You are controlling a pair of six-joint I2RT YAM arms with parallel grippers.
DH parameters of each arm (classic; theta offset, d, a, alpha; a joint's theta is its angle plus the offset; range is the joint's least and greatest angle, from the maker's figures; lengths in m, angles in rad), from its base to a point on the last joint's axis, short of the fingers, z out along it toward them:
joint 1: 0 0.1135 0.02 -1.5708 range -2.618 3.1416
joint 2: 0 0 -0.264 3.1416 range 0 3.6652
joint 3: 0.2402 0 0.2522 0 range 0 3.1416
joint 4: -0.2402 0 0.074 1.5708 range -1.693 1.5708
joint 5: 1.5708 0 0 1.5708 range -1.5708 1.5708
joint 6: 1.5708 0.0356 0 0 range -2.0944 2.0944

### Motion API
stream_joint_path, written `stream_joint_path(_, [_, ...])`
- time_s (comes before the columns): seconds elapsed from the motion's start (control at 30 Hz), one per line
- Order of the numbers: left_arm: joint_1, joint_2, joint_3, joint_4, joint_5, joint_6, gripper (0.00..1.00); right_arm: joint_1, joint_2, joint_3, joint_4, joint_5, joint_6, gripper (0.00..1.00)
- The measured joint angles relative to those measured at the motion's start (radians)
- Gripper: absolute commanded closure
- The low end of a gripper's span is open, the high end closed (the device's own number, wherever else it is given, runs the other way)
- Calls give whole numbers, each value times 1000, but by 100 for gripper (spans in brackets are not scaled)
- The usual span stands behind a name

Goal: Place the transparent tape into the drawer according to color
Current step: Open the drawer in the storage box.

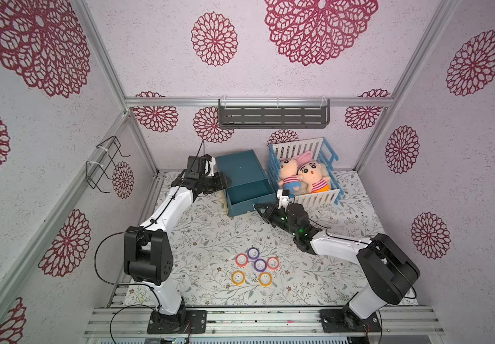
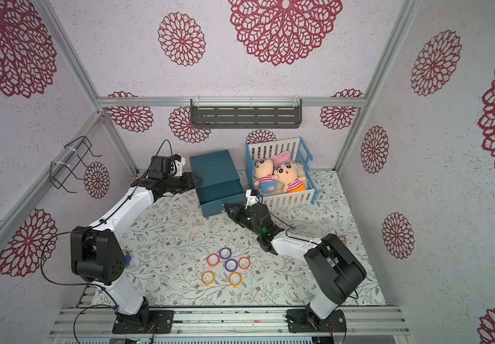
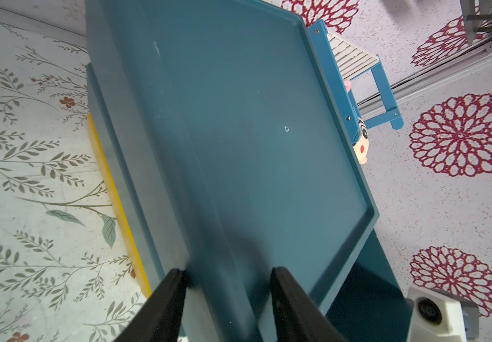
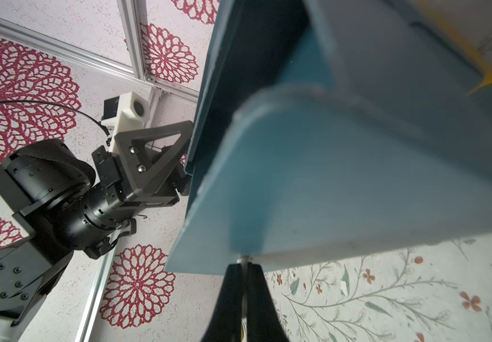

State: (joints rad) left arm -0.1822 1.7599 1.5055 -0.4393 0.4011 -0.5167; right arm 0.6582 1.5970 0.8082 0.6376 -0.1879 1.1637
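Note:
Several transparent tape rolls lie flat in a cluster on the floral mat near the front: red (image 1: 241, 260), purple (image 1: 253, 253) and yellow (image 1: 238, 277) rims. The teal drawer (image 1: 247, 193) stands pulled out of its cabinet (image 1: 239, 166) at the back. My right gripper (image 1: 256, 207) (image 4: 244, 265) is shut on the small metal knob on the drawer's front. My left gripper (image 1: 224, 180) (image 3: 227, 271) is at the cabinet's left side, jaws closed on its edge. Both grippers are far from the tape.
A blue-and-white crib (image 1: 334, 155) with two plush dolls stands right of the cabinet, close to my right wrist. A grey shelf (image 1: 273, 116) hangs on the back wall and a wire rack (image 1: 106, 163) on the left wall. A yellow lower drawer edge (image 3: 105, 177) shows under the teal one.

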Motion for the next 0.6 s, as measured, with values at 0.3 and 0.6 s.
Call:
stream_joint_path(0.3, [0,0,0,0,1,0,48,19,-21,-31,-16,15,-3,100])
stream_joint_path(0.6, [0,0,1,-1,1,0,46,25,-31,-34,-33,20,-31,40])
